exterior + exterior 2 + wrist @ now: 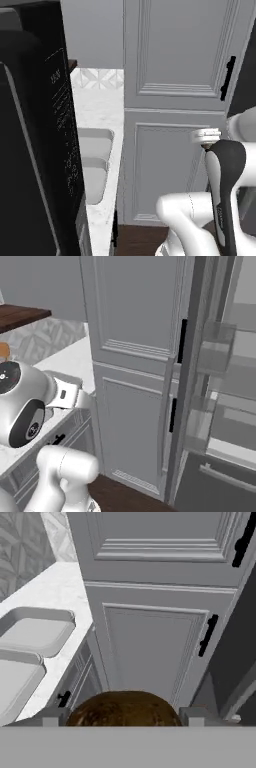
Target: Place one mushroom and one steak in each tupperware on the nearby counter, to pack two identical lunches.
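Mushroom (124, 708), brown rounded cap, sits between the spread end effector (124, 714) fingers, apparently gripped. Likely light, soft, bruisable; hold across the cap gently. Two trays (37, 631) wait on the counter (55, 592) left.

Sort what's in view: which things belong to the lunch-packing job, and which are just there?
Job: far tupperware; near tupperware; counter under both; brown food piece, steak or mushroom unclear, held in the gripper.
Just there: grey cabinet doors; patterned backsplash; wooden shelf; clear fridge bins.
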